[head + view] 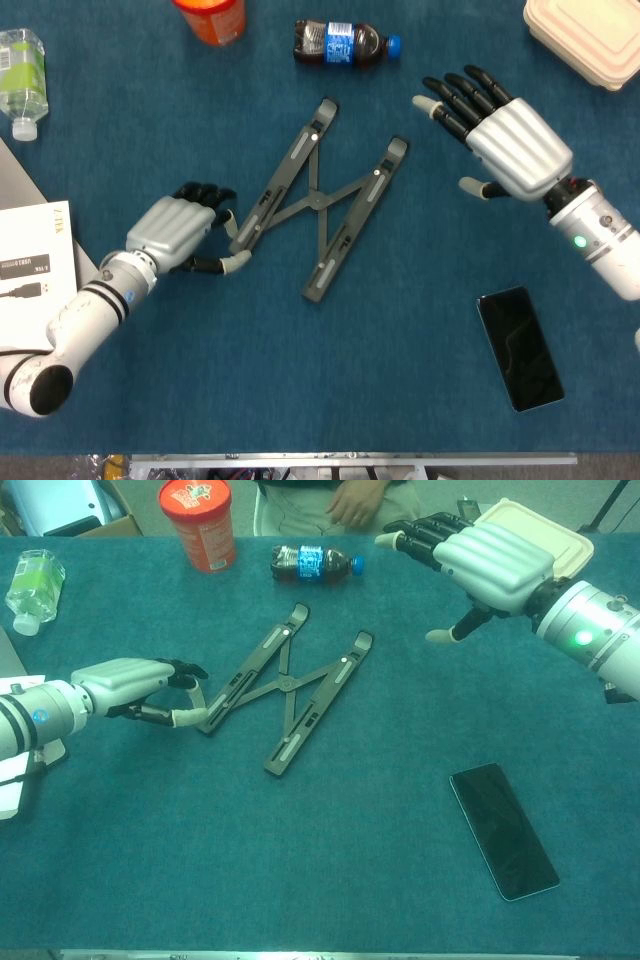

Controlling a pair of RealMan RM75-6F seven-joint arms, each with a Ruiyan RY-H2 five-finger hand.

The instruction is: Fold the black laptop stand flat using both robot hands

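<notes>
Left hand [178,229] fingers touching laptop stand [318,198] end

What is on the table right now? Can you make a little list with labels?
stand: black laptop stand, lying open in an X shape on the blue table
left hand: left hand touches the stand's near-left end, fingers curled
right hand: right hand hangs open, apart from the stand
phone: black phone, flat, near right
drinks: cola bottle lying down; clear bottle far left
others: orange tub, beige box
</notes>
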